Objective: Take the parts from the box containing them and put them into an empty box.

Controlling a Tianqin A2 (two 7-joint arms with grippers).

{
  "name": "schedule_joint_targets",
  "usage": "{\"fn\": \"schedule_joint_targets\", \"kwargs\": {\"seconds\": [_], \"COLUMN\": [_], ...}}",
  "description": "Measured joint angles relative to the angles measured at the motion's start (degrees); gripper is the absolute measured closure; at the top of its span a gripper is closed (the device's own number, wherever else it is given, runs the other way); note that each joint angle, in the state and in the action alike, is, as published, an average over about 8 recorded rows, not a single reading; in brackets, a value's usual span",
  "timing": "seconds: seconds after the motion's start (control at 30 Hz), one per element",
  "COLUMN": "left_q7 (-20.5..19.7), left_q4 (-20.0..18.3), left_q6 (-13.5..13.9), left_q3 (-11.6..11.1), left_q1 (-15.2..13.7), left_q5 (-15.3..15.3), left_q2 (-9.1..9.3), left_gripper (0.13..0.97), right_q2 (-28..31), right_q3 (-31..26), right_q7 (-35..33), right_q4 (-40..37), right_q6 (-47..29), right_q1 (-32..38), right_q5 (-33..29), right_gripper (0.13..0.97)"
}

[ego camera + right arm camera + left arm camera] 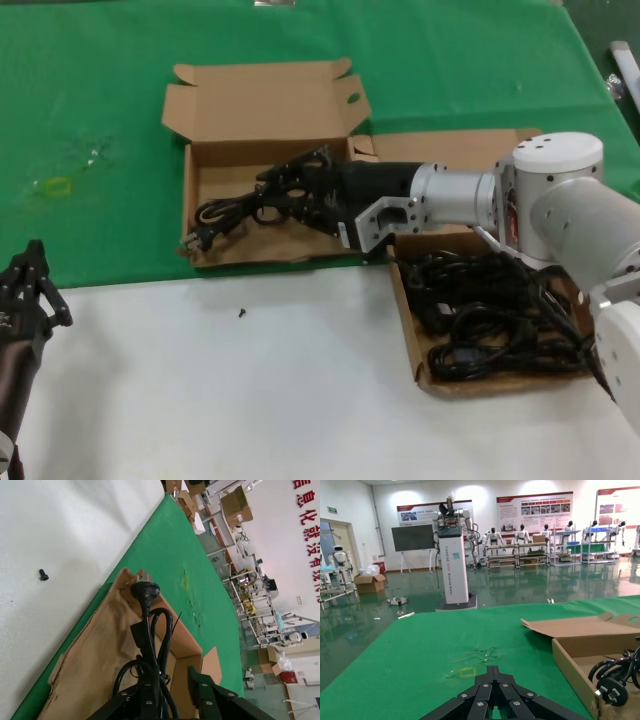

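Observation:
One black power cord (222, 213) lies in the left-hand empty box (188, 200), its plug (145, 590) near the box's corner. My right gripper (288, 190) reaches low into that box over the cord. In the right wrist view the right gripper (170, 680) is open, and the cord (150, 630) runs between the fingers, along one of them. Several more parts (490, 315) lie tangled in the box containing them (405, 320), to the right under my right arm. My left gripper (35, 258) is parked shut at the near left over the white table, and the left wrist view shows the left gripper (493, 669) shut too.
The left box's lid (260, 100) stands open at the back on the green mat (90, 120). A small black screw (241, 313) lies on the white table in front of that box. In the left wrist view, the box wall (570, 665) and the plug (610, 692) show.

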Motion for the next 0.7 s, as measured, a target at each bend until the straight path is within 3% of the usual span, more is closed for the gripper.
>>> {"fn": "schedule_joint_targets", "kwargs": {"seconds": [0.1, 0.37, 0.5, 0.7], "left_q7": [0.00, 0.00, 0.00, 0.00], "left_q4": [0.00, 0.00, 0.00, 0.00], "left_q6": [0.00, 0.00, 0.00, 0.00], "left_q3": [0.00, 0.00, 0.00, 0.00], "left_q1": [0.00, 0.00, 0.00, 0.00], "left_q5": [0.00, 0.00, 0.00, 0.00], "left_q2": [0.00, 0.00, 0.00, 0.00], "left_gripper": [0.954, 0.954, 0.954, 0.954], "right_q2": [-0.16, -0.43, -0.21, 1.05], "right_q3": [0.61, 2.12, 2.81, 3.05], "right_q7": [-0.90, -2.52, -1.31, 4.68], "right_q4": [-0.79, -1.77, -1.35, 3.36], "right_q6": [0.39, 1.50, 0.59, -2.08], "right_q1": [0.22, 0.32, -0.04, -2.52], "right_q5": [0.00, 0.11, 0.30, 0.29], "right_gripper": [0.854, 0.709, 0.709, 0.550]}}
